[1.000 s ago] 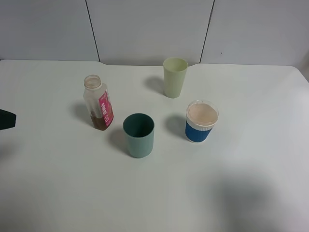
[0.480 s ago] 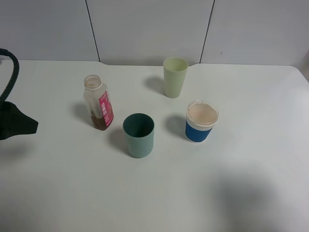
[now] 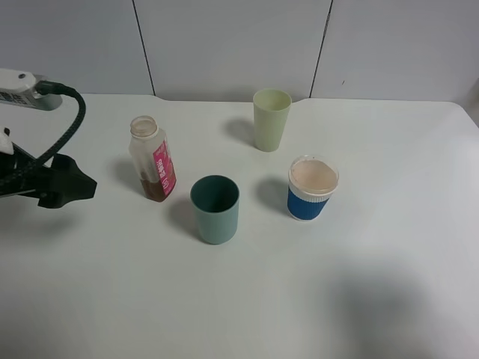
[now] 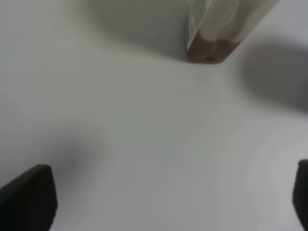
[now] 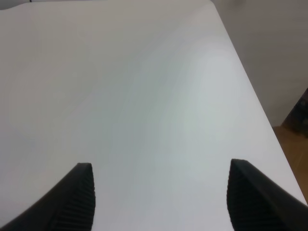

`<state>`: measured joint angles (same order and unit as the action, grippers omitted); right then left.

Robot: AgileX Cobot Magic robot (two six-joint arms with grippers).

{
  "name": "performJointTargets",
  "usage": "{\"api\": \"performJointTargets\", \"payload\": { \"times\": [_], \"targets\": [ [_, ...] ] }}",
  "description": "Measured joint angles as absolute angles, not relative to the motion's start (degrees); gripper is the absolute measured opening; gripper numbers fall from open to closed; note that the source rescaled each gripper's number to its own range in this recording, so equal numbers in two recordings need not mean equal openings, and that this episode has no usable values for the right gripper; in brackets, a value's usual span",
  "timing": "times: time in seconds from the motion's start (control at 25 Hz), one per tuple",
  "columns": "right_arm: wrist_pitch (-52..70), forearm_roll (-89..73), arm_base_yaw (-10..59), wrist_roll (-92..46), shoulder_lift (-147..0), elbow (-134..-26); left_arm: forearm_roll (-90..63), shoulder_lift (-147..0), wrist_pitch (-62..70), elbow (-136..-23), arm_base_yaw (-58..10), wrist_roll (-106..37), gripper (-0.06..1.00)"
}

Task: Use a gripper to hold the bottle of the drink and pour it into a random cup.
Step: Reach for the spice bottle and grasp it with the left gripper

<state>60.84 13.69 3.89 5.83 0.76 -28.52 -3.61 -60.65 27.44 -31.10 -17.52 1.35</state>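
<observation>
The bottle (image 3: 153, 158) stands upright and uncapped at the table's left, with a pink-red label and a little brown drink (image 3: 156, 192) at its bottom. The teal cup (image 3: 215, 209) stands just right of it, nearer the front. My left gripper (image 3: 82, 187) hovers left of the bottle, apart from it. In the left wrist view the left gripper (image 4: 166, 202) is open, its fingers (image 4: 29, 197) wide apart, and the bottle's base (image 4: 211, 36) lies ahead. In its own wrist view my right gripper (image 5: 161, 192) is open over bare table, holding nothing. The high view does not show it.
A taller pale green cup (image 3: 271, 120) stands at the back centre. A blue-and-white paper cup (image 3: 313, 188) stands right of the teal cup. The table's right edge (image 5: 250, 91) and the floor beyond show in the right wrist view.
My left arm has come in from the left edge and moved right toward the bottle. Bottle and cups have not moved.
</observation>
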Motion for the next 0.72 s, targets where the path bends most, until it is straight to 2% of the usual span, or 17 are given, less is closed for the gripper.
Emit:
{"api": "performJointTargets", "payload": {
  "times": [0.28,0.72],
  "targets": [
    [60.8,13.7,3.9,5.8,0.8,-28.5,2.2,-67.7,21.7,-31.1,-23.0,9.4,1.00],
    [60.8,13.7,3.9,5.8,0.8,-28.5,6.4,-77.8,7.4,-30.8,-24.5,14.7,1.00]
  ]
}}
